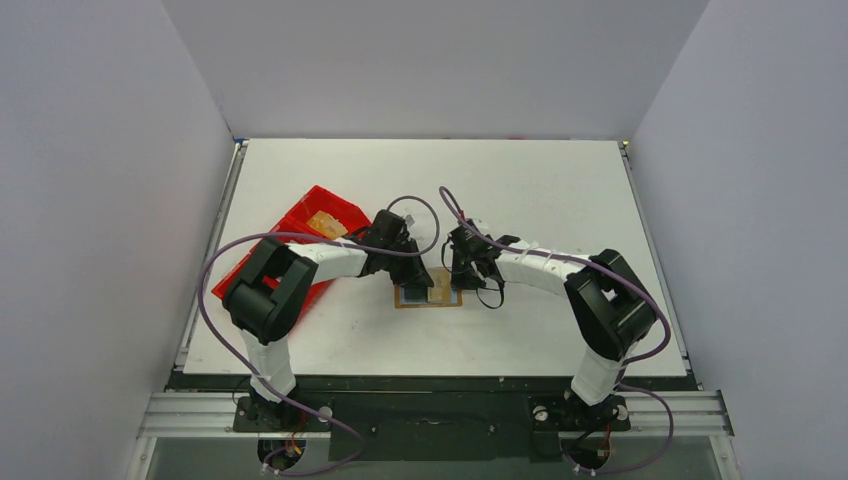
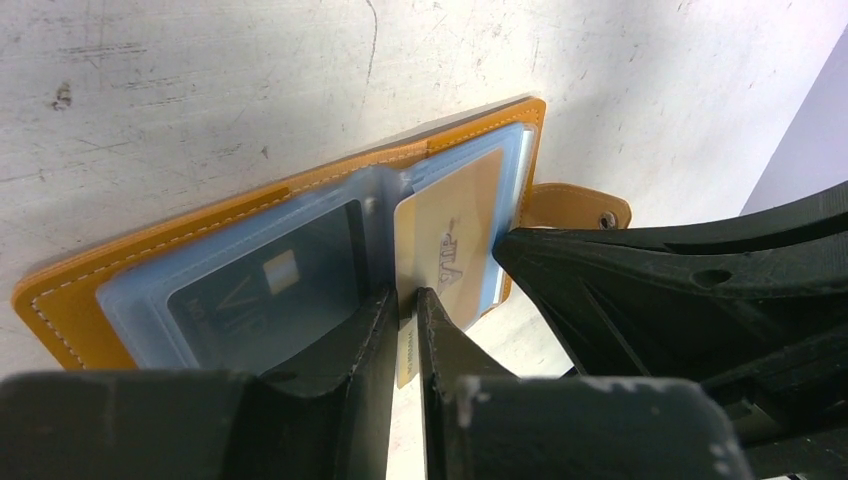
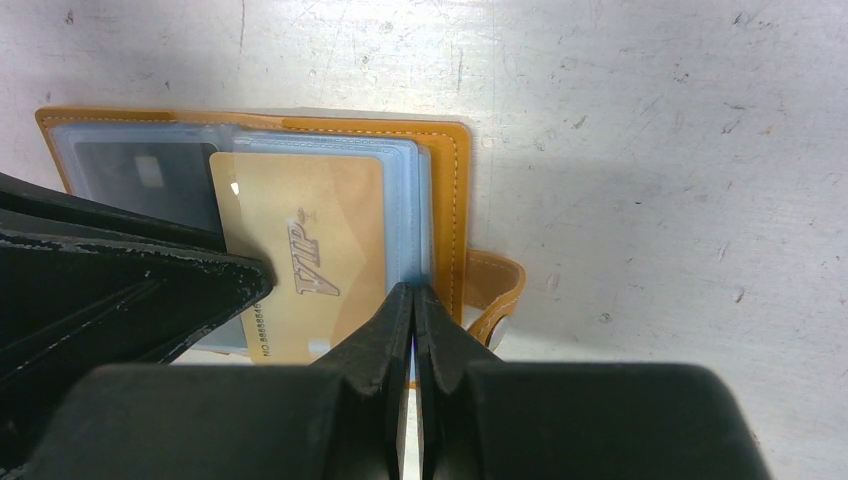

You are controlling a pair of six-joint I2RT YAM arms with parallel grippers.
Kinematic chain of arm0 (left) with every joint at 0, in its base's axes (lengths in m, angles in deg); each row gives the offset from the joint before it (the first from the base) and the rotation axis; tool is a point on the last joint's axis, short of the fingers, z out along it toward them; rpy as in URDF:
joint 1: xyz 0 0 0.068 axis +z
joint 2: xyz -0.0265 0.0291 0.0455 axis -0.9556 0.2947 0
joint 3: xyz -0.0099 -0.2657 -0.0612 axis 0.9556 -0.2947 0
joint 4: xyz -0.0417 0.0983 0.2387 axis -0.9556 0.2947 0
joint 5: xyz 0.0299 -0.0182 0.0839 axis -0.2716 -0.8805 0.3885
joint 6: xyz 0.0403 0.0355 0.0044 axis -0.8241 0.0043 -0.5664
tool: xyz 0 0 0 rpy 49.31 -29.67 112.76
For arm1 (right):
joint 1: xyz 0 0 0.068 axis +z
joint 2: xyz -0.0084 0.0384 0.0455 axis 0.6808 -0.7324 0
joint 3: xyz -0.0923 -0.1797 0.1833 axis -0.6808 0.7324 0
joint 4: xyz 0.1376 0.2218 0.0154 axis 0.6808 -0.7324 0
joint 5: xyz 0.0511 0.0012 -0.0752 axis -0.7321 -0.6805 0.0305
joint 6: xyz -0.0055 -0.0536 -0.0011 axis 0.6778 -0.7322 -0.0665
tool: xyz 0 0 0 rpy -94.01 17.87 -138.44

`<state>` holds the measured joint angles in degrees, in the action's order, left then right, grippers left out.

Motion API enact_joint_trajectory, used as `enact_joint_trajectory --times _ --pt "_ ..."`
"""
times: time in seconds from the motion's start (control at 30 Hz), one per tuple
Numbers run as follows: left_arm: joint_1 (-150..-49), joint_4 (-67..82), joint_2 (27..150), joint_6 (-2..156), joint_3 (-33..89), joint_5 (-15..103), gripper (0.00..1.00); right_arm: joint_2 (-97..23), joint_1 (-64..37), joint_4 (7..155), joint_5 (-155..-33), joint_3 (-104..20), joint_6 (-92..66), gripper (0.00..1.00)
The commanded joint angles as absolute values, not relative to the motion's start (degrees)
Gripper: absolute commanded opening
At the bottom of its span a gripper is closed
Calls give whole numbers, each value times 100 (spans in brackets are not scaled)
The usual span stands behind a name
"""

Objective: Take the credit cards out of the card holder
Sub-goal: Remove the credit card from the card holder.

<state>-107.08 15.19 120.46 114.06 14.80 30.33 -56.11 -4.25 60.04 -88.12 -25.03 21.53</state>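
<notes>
Left gripper (image 2: 405, 320) clamped on near edge of gold VIP card (image 2: 452, 235), card partly out of card holder (image 2: 60, 300). Right gripper (image 3: 413, 305) clenched, empty, tips on holder's sleeves.

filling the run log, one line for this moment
left gripper: shut on gold card, partly out | right gripper: shut, tip on card holder

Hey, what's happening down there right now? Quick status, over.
Left fingers pinching gold card edge. Right fingers shut, tips at card holder edge. Nothing blocking the card.
</notes>
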Motion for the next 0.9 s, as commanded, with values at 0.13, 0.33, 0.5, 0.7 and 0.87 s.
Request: enact_joint_trajectory --times 0.13,0.33,0.5,0.7,0.87 --pt "-10648 1173 11806 11435 1384 2844 3 -5826 -538 5960 -8658 -2420 2148 0" --pt "-10621 1164 11743 11440 1322 2837 0 -5881 -539 5953 -8636 -2388 2140 0" --pt "-10531 1130 11658 11431 1214 2826 1 -5915 -551 5955 -8636 -2373 2136 0" --pt "-10477 1067 11594 11409 1131 2802 4 -5959 -554 5960 -8636 -2391 2125 0" --pt "-10472 1066 11611 11410 1120 2761 8 -5970 -548 5940 -8636 -2414 2122 0"
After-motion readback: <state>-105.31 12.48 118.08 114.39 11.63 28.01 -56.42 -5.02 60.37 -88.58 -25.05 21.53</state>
